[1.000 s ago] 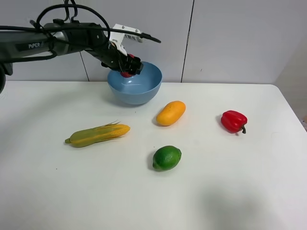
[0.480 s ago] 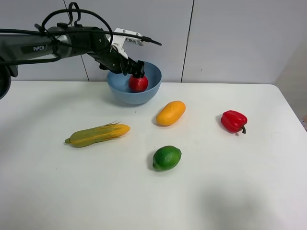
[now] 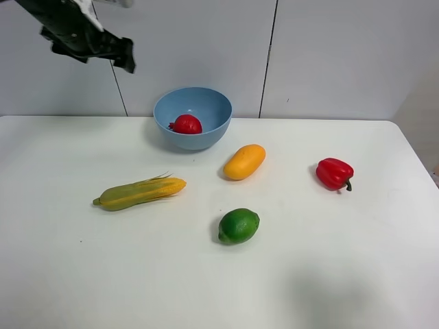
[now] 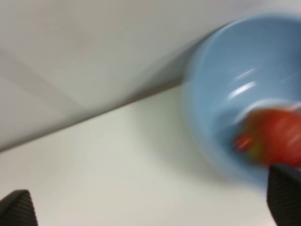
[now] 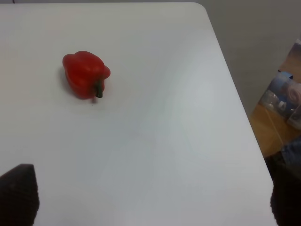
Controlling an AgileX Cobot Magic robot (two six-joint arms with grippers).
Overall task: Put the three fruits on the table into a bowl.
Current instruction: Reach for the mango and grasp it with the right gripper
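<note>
Table: round red fruit in glossy blue bowl; left claw, right claw spread.

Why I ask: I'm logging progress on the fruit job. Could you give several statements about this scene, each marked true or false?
1. The red fruit lies inside the blue bowl. True.
2. The mango is in the bowl. False: it lies on the table, outside the bowl.
3. The lime lies on the table. True.
4. The left pincer is shut on the corn cob. False: it is open and empty, raised high to the left of the bowl; the corn cob lies on the table.
5. The bell pepper touches the mango. False: bare table separates them.
</note>
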